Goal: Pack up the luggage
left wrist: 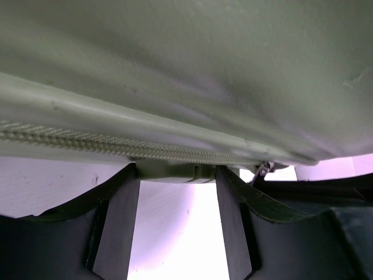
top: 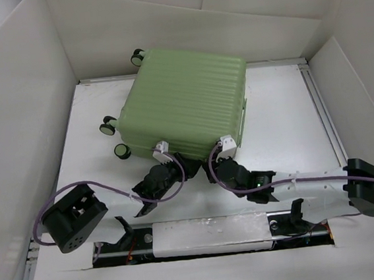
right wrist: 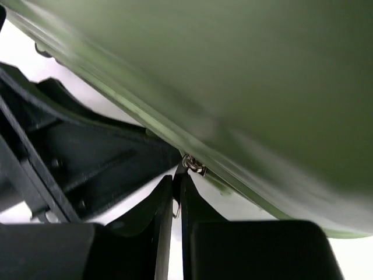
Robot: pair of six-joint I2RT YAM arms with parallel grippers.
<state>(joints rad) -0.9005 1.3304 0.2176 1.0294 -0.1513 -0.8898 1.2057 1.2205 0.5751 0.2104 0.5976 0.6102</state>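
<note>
The luggage point(top: 186, 100) lies flat and shut on the white worktop point(top: 284, 117), a little left of centre and close to the far edge. Its wheels point(top: 109, 126) point toward the left edge, and its near long side faces the two arms. Both arms reach in to that near side, the left at its left half and the right near its right corner. In the left wrist view, the left end effector point(left wrist: 176, 178) is up against the rim just under the zip point(left wrist: 87, 144). Its fingers point(left wrist: 116, 227) stand well apart, and a pale green tab point(left wrist: 175, 171) of the rim spans the gap at their tips. I cannot tell whether they press on it. The right end effector point(right wrist: 176, 184) has its fingers point(right wrist: 160, 221) drawn together to a thin slit, clamped on the small metal zip pull point(right wrist: 193, 164) at the rim.
</note>
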